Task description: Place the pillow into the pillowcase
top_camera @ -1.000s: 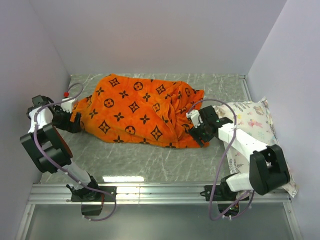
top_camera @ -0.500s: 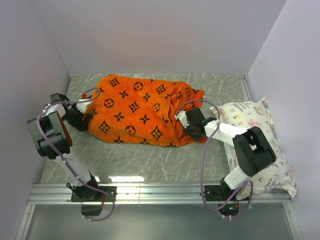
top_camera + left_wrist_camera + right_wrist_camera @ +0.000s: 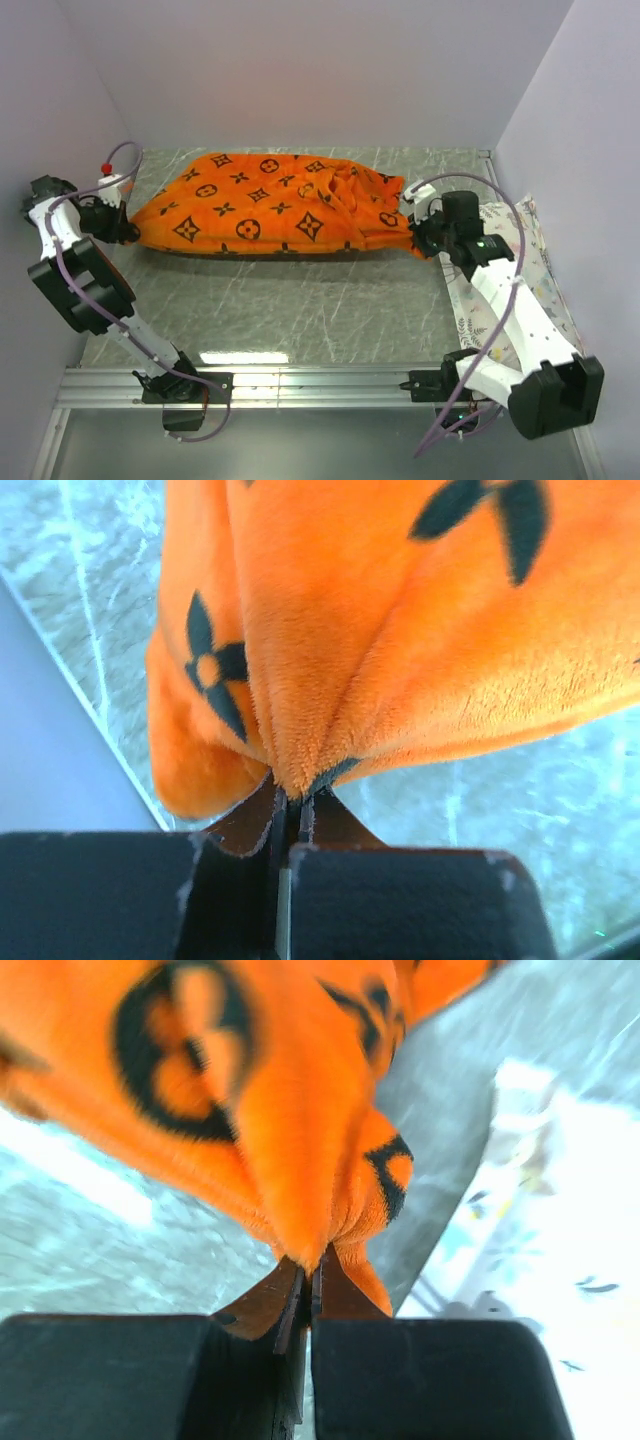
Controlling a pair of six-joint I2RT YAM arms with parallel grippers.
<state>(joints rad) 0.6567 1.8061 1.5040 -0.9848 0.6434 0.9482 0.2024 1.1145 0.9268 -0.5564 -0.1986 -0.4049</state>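
Our left gripper (image 3: 122, 230) is clamped on a corner of the case (image 3: 270, 205) by the left edge of the table (image 3: 300, 310), pinching a fold of plush. The case is stretched between both ends across the far half. It looks stuffed, but the pillow is outside, lying along the right edge. Our right gripper (image 3: 422, 238) is clenched on the other end near the right edge. Tip: pull evenly and shake gently, since thin pinches slip.
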